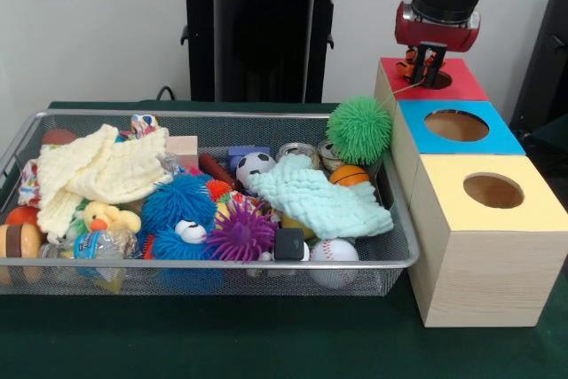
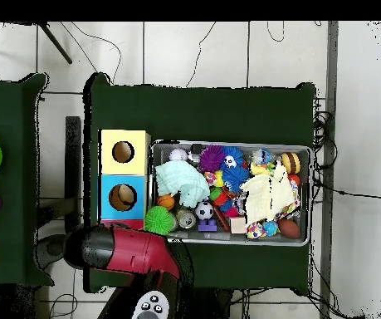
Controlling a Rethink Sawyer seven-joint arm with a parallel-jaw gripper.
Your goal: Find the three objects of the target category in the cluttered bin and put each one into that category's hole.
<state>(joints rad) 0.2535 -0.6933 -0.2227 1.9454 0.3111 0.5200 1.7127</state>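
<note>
Hovering over the red box's hole (image 1: 435, 80), gripper (image 1: 425, 67) has its fingers clamped on sth small & orange, prob. a plush animal, so one drop looks abt done. Yellow duck (image 1: 106, 217) sits at the bin's (image 1: 222, 261) front-left corner, beside a blue fuzzy ball (image 1: 180, 205). Third not visible; yellow cloth (image 1: 102, 169) & mint cloth (image 1: 318, 199) may hide it.

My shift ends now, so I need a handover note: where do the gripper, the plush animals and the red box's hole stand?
Gripper: low over the red box's hole, something orange at its tips; grip unclear.
Wire-mesh bin: the yellow plush duck lies among clutter at the front view's left end.
Done: the box's contents are hidden, so no count.
Left: the duck at least; search for other plush animals.
</note>
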